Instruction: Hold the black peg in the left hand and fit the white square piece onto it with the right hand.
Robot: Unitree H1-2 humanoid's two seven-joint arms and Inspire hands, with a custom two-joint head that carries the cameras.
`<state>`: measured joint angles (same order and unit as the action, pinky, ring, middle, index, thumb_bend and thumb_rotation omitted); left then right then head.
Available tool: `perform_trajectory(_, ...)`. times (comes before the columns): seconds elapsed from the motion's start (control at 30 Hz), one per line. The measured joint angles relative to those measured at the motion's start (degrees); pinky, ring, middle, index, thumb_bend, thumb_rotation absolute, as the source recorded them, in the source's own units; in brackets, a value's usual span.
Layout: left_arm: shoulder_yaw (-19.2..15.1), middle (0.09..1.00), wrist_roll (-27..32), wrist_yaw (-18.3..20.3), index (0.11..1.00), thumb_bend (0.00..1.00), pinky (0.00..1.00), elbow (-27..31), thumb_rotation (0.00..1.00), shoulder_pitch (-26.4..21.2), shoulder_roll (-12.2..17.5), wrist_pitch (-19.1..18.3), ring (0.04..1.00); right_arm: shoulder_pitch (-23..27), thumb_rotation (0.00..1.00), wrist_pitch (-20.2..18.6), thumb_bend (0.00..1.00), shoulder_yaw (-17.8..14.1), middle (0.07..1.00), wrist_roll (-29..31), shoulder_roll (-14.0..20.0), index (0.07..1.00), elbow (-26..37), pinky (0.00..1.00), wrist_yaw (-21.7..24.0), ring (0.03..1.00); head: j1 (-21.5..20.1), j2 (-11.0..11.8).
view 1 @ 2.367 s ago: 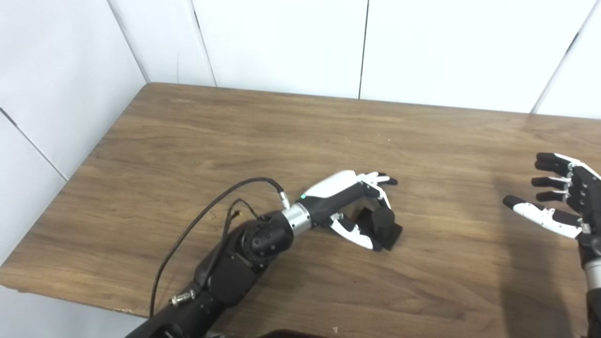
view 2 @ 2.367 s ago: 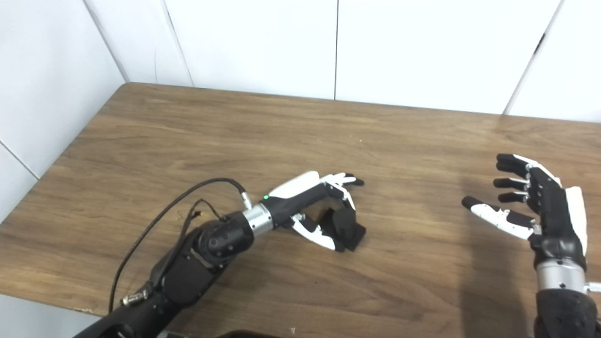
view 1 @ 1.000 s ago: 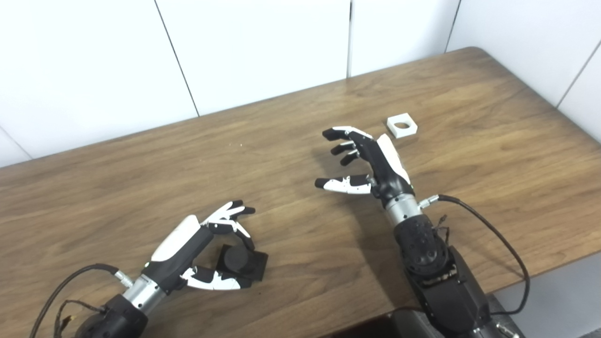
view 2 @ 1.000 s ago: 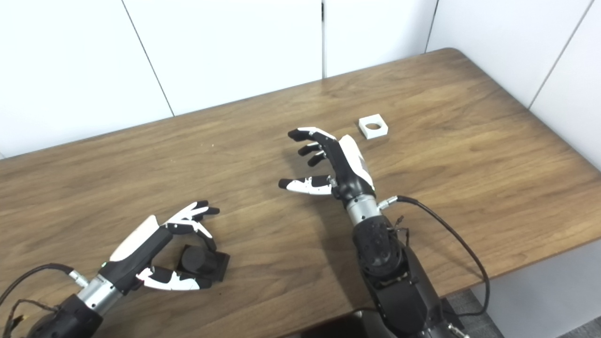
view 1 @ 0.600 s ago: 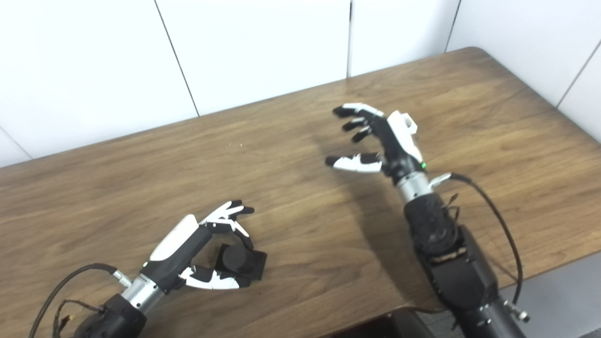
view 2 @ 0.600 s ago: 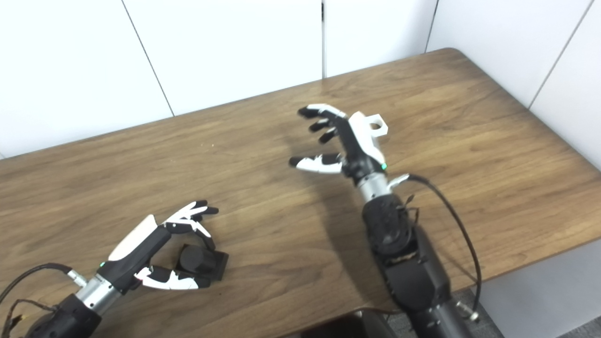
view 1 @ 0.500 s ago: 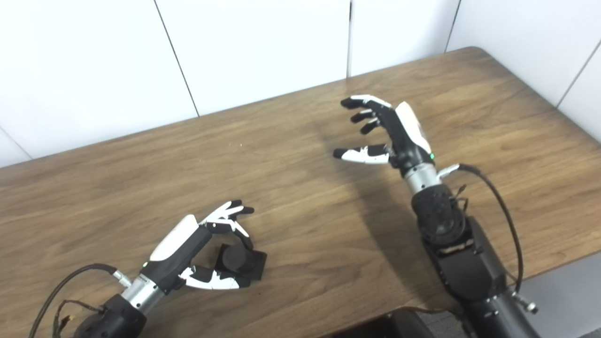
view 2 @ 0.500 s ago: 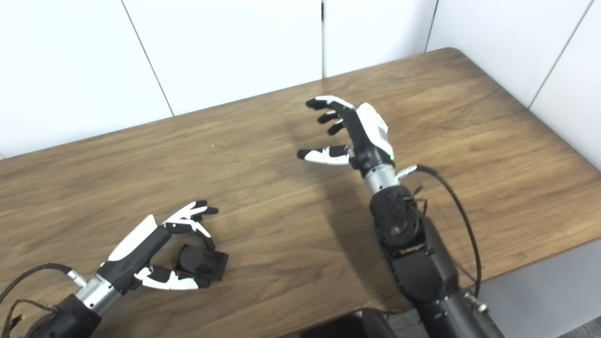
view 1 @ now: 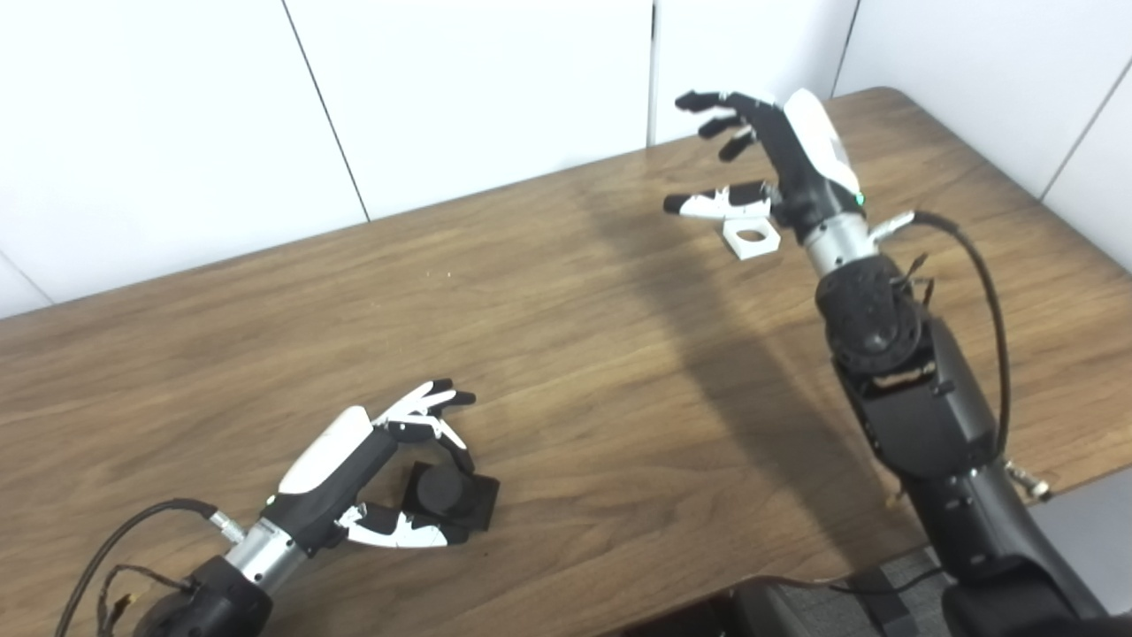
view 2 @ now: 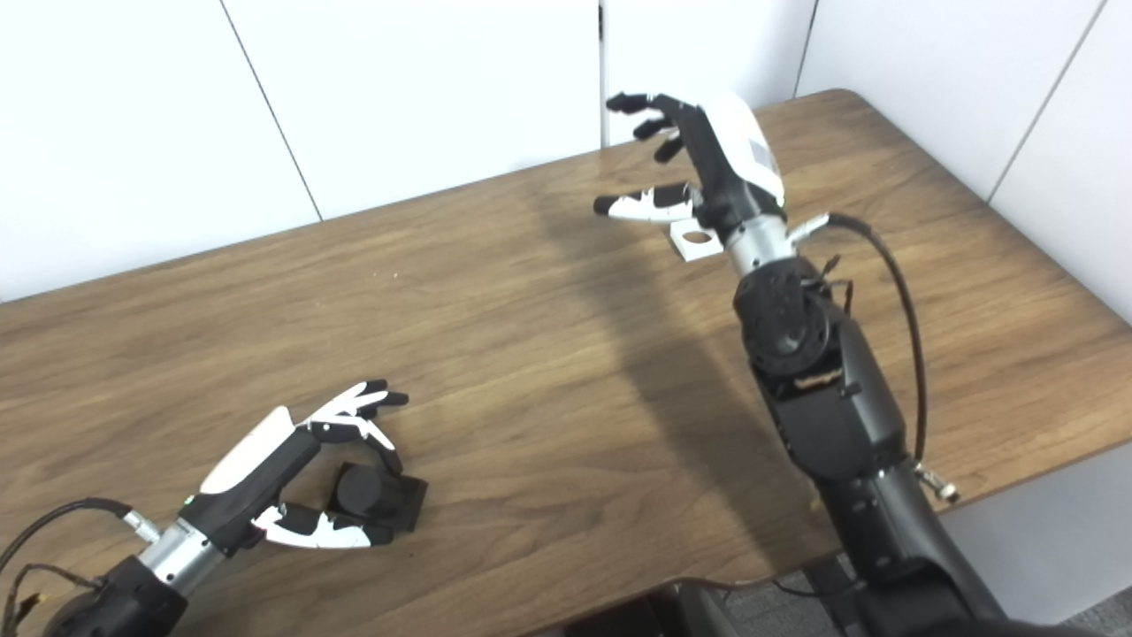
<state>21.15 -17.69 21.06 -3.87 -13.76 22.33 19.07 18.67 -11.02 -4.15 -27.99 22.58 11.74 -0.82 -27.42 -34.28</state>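
Left robot hand: your fingers and thumb curl around the black peg near the front left of the desk. The peg's square base appears to sit flat on the wood, so call it a loose cradle and not a lift.
Right robot hand: partly open, holding nothing, raised above the far right part of the desk with its thumb pointing left.
White square piece: lying flat on the desk, hole facing up, just under and beside your right wrist, well apart from the peg.
How the piece will handle: it looks like stiff, light plastic with smooth faces. Expect it to skate on the wood if you push it sideways, and to twist in a weak pinch.
Where to take it: pinch two opposite outer edges between thumb and fingertip, and keep the central hole clear so the peg can enter.
How the peg will handle: rigid, with a round post on a wider base. Grip the base or low on the post and leave the top free.
Risk: the fit looks snug, so a tilted piece may jam on the post.
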Motion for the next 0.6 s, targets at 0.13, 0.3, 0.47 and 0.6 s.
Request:
perform_trajectory(0.13,0.10,0.901,-0.34,0.00,0.490,0.52,0.88,-0.51,0.05,-0.39,-0.06,-0.03,0.976,1.70,0.01,0.00,0.69,-0.24,0.758,-0.15,1.76,0.715,-0.88,0.53,0.29,0.676,0.09,0.00)
perform_trajectory(0.3,0.35,0.903,-1.01,-0.16,0.491,0.52,0.89,-1.70,0.05,-1.28,-0.28,0.01,0.973,3.09,0.01,-0.56,0.68,-0.32,0.754,-0.35,4.66,0.712,-3.06,0.54,1.56,0.688,-0.17,0.09)
perform_trajectory(0.47,0.79,0.903,-1.69,-0.50,0.491,0.52,0.92,-2.55,0.05,-1.98,-0.34,0.03,0.970,4.92,0.02,-1.99,0.69,-0.27,0.757,-0.90,7.63,0.719,-4.70,0.56,3.48,0.699,-0.35,0.09)
perform_trajectory(0.6,0.99,0.906,-1.71,-0.54,0.491,0.52,0.93,-3.07,0.05,-2.17,-0.39,-0.01,0.971,6.38,0.02,-3.80,0.69,-0.26,0.764,-1.26,8.78,0.722,-5.74,0.56,4.79,0.702,-0.26,0.17)
